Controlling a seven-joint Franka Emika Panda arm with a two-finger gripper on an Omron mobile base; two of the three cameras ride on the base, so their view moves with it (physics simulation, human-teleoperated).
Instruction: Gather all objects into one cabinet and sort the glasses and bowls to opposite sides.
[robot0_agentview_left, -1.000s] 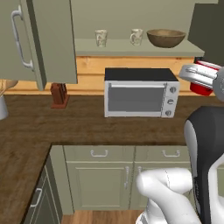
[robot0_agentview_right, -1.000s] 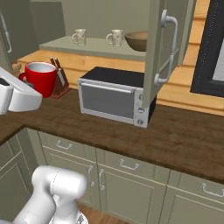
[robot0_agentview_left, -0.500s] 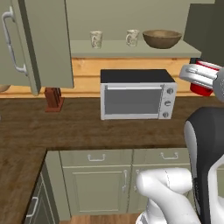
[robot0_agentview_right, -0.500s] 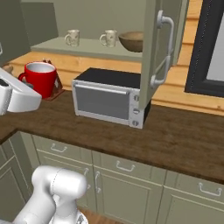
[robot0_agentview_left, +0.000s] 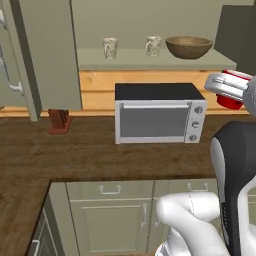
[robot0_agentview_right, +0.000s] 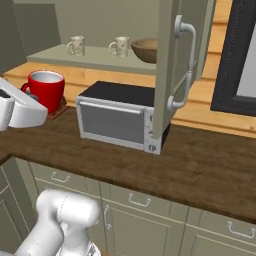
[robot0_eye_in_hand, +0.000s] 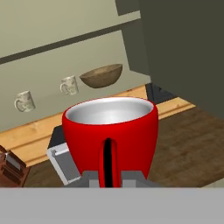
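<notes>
Right now our pincer (robot0_eye_in_hand: 109, 181) is clenched on the red cup (robot0_eye_in_hand: 110, 133), with the fingers pinching the thin vertical handle at the cup's near side, as the hand view shows it. The cup sits upright and looks empty, its pale inside showing. From the left base view the cup (robot0_agentview_left: 232, 95) hangs in the air off to the right, above the tabletop (robot0_agentview_left: 90, 155) and to the right of the toaster oven (robot0_agentview_left: 159, 112); from the right base view it (robot0_agentview_right: 46, 90) is held at the left, level with the oven top.

We judge the cup to be light and rigid, with a smooth glazed skin that could slip if grabbed around the belly. The handle is the sensible hold, though a narrow grip like this one lets the cup swing or twist if we turn the wrist fast, so we should keep it upright and move steadily.

Further out, the open cabinet shelf (robot0_agentview_left: 150, 59) carries the two cream mugs (robot0_agentview_left: 109, 48) (robot0_agentview_left: 153, 45) standing apart from each other, and the wooden bowl (robot0_agentview_left: 189, 47) to their right. The bowl is broad and stiff, probably best taken by its rim. The cabinet door (robot0_agentview_right: 175, 65) stands swung open with its curved bar handle facing us. To our eye, the cup belongs on the mugs' side of the shelf, well away from the bowl.
</notes>
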